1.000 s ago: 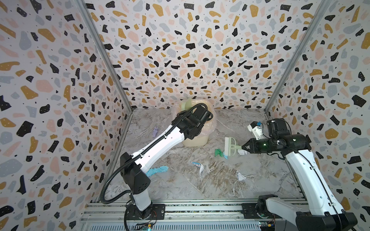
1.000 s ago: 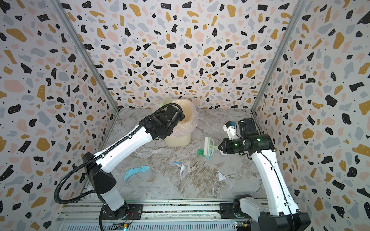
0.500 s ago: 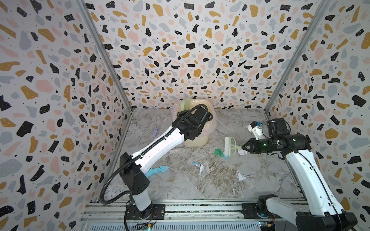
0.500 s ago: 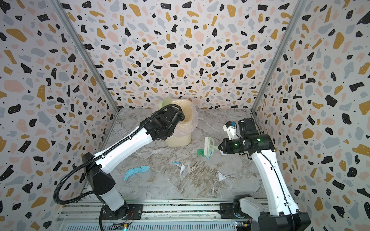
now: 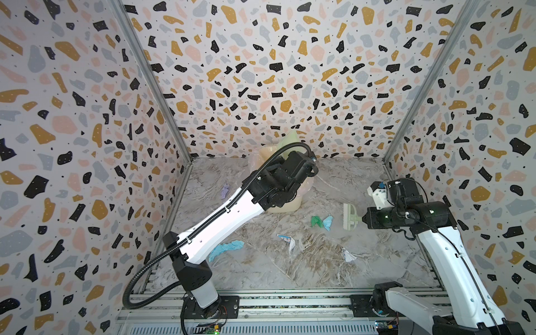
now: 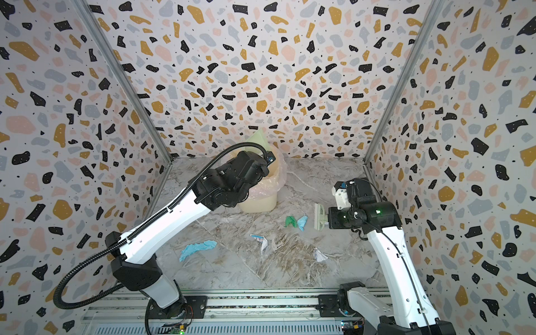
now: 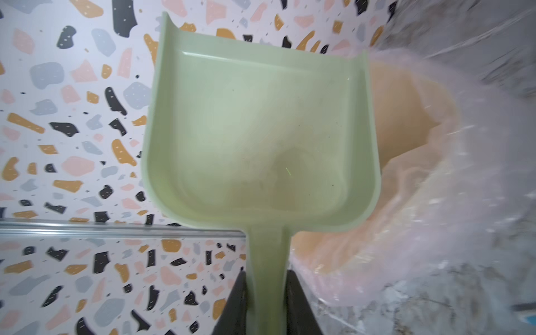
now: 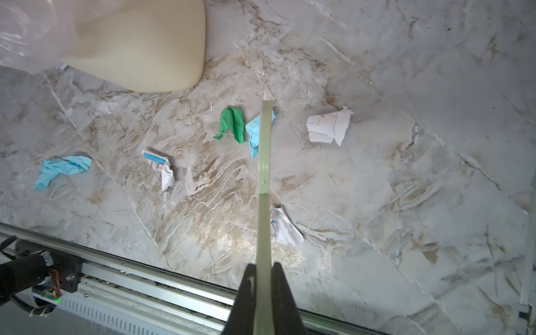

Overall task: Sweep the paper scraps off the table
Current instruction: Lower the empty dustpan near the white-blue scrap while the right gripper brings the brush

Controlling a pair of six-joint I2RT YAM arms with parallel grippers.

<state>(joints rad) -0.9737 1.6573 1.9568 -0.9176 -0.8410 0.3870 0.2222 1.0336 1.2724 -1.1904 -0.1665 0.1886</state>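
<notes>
Several paper scraps lie on the marble table (image 5: 362,278): a green one (image 5: 316,221) and a light blue one (image 5: 328,222) side by side, a printed one (image 5: 287,240), a white one (image 5: 347,255), a long light blue one (image 5: 226,249) and a lavender one (image 5: 224,190). My left gripper (image 7: 268,278) is shut on the handle of a pale green dustpan (image 7: 261,130), tipped up over the bin (image 5: 285,206); the pan looks empty. My right gripper (image 8: 263,269) is shut on a pale green brush (image 5: 349,217), just right of the green and light blue scraps.
The cream bin with its pink liner (image 7: 435,203) stands at the back middle of the table, partly behind my left arm (image 5: 232,214). Terrazzo walls close in three sides. A metal rail (image 5: 275,301) runs along the front edge.
My left arm has tipped the dustpan further up above the bin, so more of it shows against the back wall. The right arm has moved the brush a little to the right; the scraps have not moved.
</notes>
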